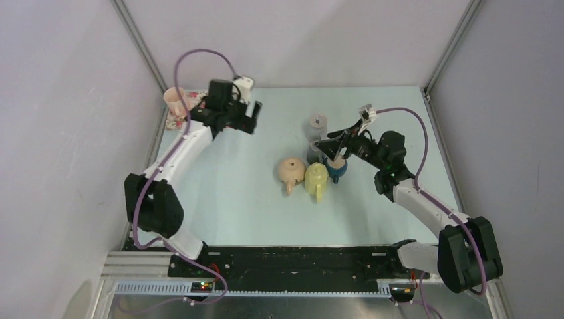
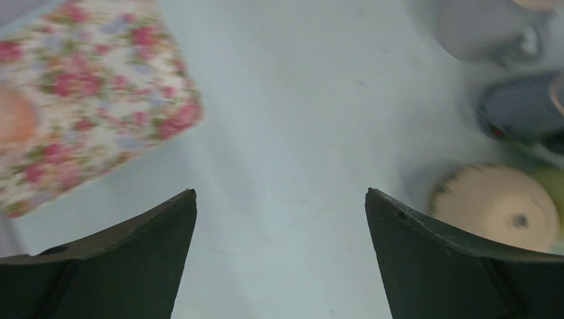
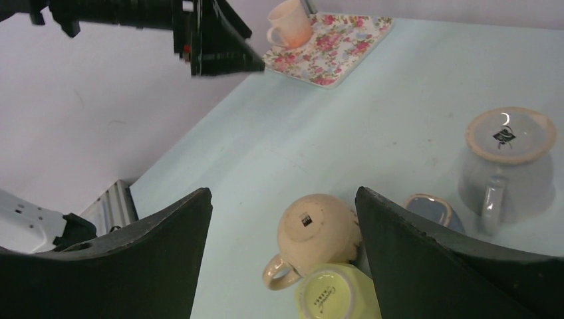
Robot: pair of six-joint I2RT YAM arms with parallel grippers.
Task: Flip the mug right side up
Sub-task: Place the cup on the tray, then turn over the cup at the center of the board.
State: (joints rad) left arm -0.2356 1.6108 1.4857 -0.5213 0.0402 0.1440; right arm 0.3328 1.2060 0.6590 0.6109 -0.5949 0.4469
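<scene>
Right fingers (image 3: 133,266) (apart) near beige mug (image 3: 318,229)

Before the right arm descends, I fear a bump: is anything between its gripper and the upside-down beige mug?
Nothing visible lies between the open right gripper and the beige mug. The yellow mug and the blue mug crowd it, though.

Your two arms match. Left arm (image 1: 181,147) and right arm (image 1: 425,203) both have white shells on the long links and bulky black housings at the joints. A purple cable (image 1: 199,53) loops off each wrist. Left pincer (image 2: 279,193) and right pincer (image 3: 284,193) have matte black fingers (image 2: 126,266), broad, tapering to blunt tips. Black base plate (image 1: 292,262); small red and green lights (image 1: 203,286) by your left base.
</scene>
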